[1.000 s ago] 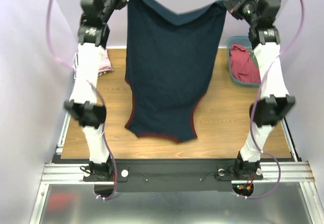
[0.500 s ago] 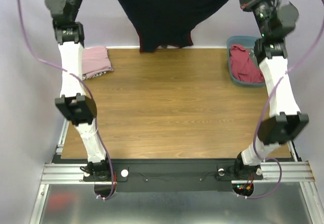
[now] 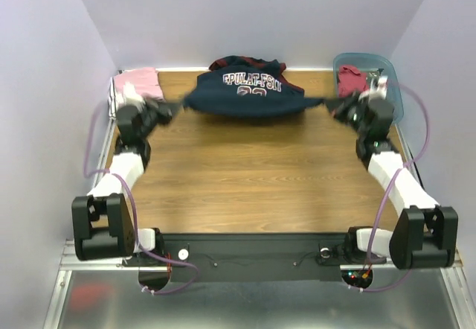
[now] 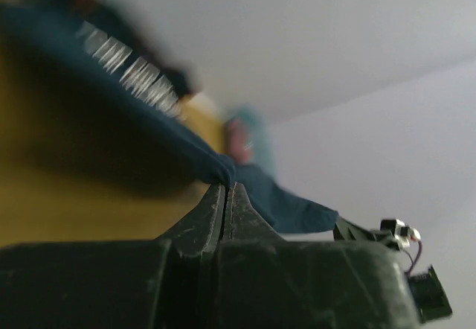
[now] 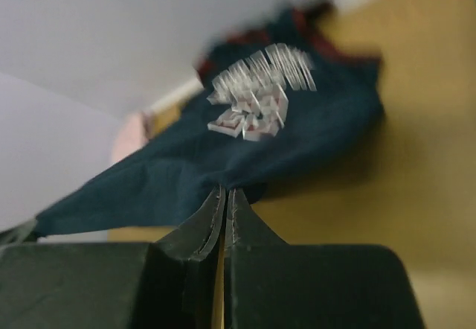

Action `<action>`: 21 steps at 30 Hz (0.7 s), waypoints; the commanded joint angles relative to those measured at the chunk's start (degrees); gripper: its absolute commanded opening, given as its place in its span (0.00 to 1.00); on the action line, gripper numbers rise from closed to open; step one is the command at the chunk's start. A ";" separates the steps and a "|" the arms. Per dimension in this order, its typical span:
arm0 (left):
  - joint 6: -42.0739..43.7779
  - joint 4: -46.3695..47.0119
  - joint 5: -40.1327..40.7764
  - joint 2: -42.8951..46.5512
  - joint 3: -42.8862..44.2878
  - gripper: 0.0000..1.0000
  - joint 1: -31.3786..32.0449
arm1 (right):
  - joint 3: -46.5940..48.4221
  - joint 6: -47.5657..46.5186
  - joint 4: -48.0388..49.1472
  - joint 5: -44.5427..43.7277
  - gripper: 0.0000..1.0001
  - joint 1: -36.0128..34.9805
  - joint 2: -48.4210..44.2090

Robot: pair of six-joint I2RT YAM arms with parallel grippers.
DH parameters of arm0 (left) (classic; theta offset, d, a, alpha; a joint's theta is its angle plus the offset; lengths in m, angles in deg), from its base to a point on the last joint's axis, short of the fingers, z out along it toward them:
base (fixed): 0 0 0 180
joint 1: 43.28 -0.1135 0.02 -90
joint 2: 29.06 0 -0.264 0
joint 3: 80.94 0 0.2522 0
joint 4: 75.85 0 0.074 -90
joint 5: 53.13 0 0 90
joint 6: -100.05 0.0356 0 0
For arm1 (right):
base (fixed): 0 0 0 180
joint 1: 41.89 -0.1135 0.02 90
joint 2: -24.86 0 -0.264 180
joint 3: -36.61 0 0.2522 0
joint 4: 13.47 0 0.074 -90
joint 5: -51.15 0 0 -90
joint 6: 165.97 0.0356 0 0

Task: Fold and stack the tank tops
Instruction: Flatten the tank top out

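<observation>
Jersey (image 3: 245, 94), high a second ago, now stretches low between left fingers (image 4: 210, 213) and right fingers (image 5: 210, 217) gripping it, ready for laying flat

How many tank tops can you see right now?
4: navy jersey held stretched at the far middle; pink one at the far left corner; black-and-white one under it; red one in the teal bin, far right. More may hide in the bin.

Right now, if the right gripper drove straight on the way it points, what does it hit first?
The navy jersey: the right gripper is shut on its edge, and the cloth stretches straight ahead of the fingertips. Past it the line runs roughly toward the left gripper, though depth is unclear.
</observation>
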 commanded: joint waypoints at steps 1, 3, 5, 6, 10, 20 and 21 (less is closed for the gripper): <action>1.72 -6.28 4.93 11.87 -14.45 0.00 1.22 | -14.74 2.36 -8.58 2.16 0.00 0.18 -9.83; 3.48 -14.19 6.78 17.47 -20.88 0.00 1.66 | -19.17 2.79 -15.16 0.85 0.00 0.18 -15.19; 5.59 -20.26 7.67 22.31 -25.19 0.00 1.75 | -24.63 2.71 -18.96 1.19 0.00 0.18 -19.57; 6.56 -22.89 8.80 23.39 -25.64 0.00 1.75 | -25.77 2.62 -24.46 0.32 0.00 0.18 -20.99; 8.50 -33.08 9.25 27.26 -28.27 0.00 2.37 | -31.57 4.37 -31.87 1.10 0.00 0.18 -26.01; 11.14 -48.14 11.63 36.67 -33.55 0.00 5.16 | -31.15 4.99 -47.09 -3.11 0.06 0.18 -34.71; 10.70 -48.49 11.71 37.11 -33.47 0.00 5.88 | -30.89 4.91 -47.80 -2.94 0.10 0.18 -35.15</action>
